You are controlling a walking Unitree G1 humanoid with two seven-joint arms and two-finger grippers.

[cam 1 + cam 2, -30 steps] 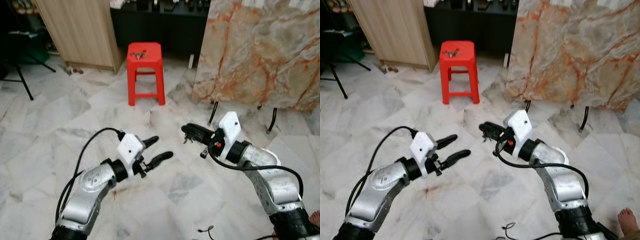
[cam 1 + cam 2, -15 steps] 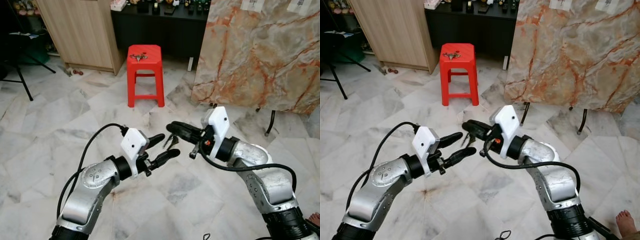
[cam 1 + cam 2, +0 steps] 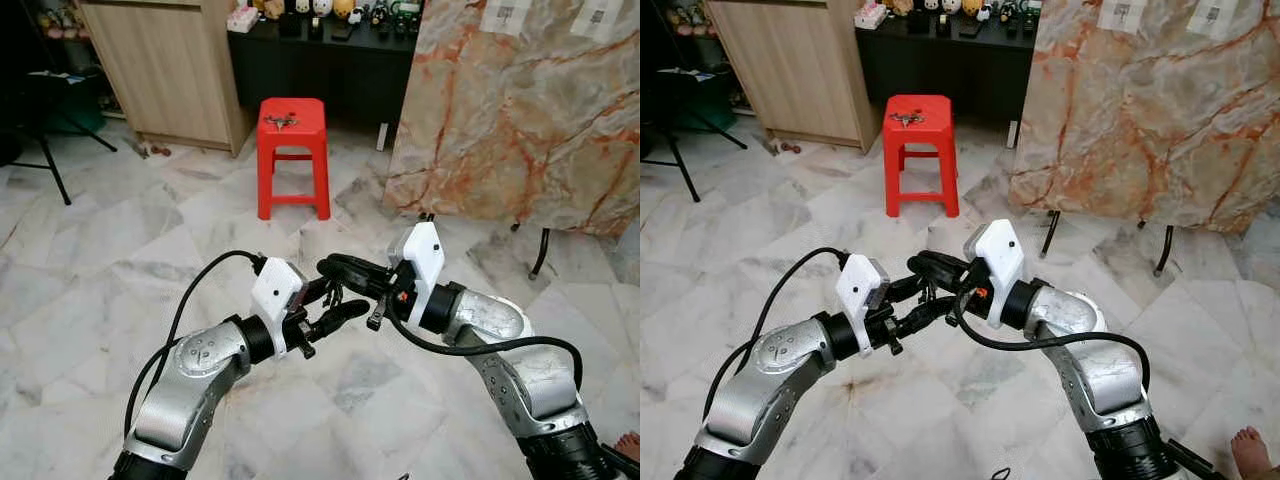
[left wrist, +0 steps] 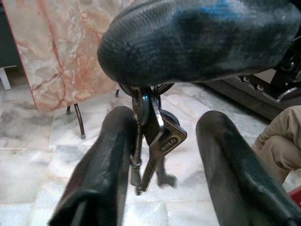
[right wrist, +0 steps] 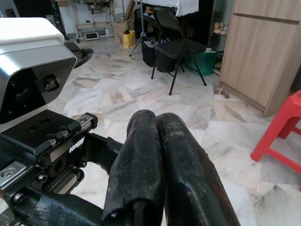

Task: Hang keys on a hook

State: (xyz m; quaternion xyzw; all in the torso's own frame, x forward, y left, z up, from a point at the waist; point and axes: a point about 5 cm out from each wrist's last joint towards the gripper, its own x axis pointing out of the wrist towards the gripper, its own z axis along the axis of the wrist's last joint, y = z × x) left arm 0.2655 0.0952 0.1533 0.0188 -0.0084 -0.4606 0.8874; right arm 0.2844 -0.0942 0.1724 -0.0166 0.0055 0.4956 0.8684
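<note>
A bunch of metal keys (image 4: pixel 157 146) hangs on a ring from my right gripper (image 3: pixel 328 266), which is shut on it in front of my chest. My left gripper (image 3: pixel 340 300) is open just below, and the keys dangle between its two black fingers (image 4: pixel 108 155) without a visible squeeze. In the right wrist view the right fingers (image 5: pixel 160 155) are pressed together, with the left gripper's white housing (image 5: pixel 33 52) close beyond them. I cannot make out a hook.
A red plastic stool (image 3: pixel 292 120) stands ahead with a small metal object (image 3: pixel 278 122) on its seat. A marble slab (image 3: pixel 520 110) leans on black stands to the right, and a wooden cabinet (image 3: pixel 170 60) is to the left. A person's foot (image 3: pixel 1250 450) is at the lower right.
My right gripper has carried the keys leftward to the left gripper, and the left arm has risen to meet it. The keys now hang between the left fingers.
</note>
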